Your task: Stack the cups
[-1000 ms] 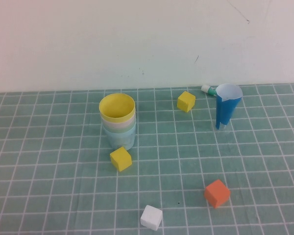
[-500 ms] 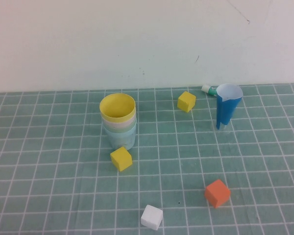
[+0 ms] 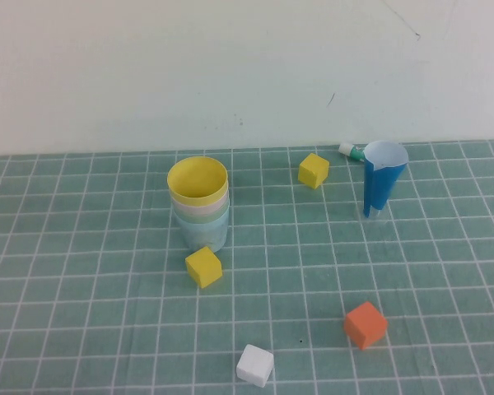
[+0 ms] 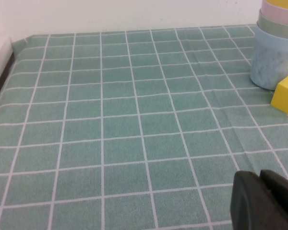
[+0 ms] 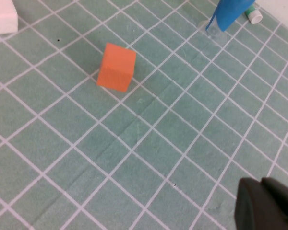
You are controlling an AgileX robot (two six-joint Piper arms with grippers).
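The cups stand nested in one stack (image 3: 199,206) left of the table's middle: the yellow cup (image 3: 198,179) on top, then pale pink and pale green rims, with the light blue cup (image 3: 206,234) at the bottom. The stack also shows in the left wrist view (image 4: 277,45). My left gripper (image 4: 259,178) is shut and empty, high over the mat well to the left of the stack. My right gripper (image 5: 261,184) is shut and empty over the mat at the near right. Neither gripper shows in the high view.
A yellow cube (image 3: 203,267) lies just in front of the stack. Another yellow cube (image 3: 313,170) is at the back. An orange cube (image 3: 365,324) and a white cube (image 3: 254,365) lie near the front. A narrow dark blue cone cup (image 3: 382,186) stands at the back right beside a small green-and-white thing (image 3: 351,151).
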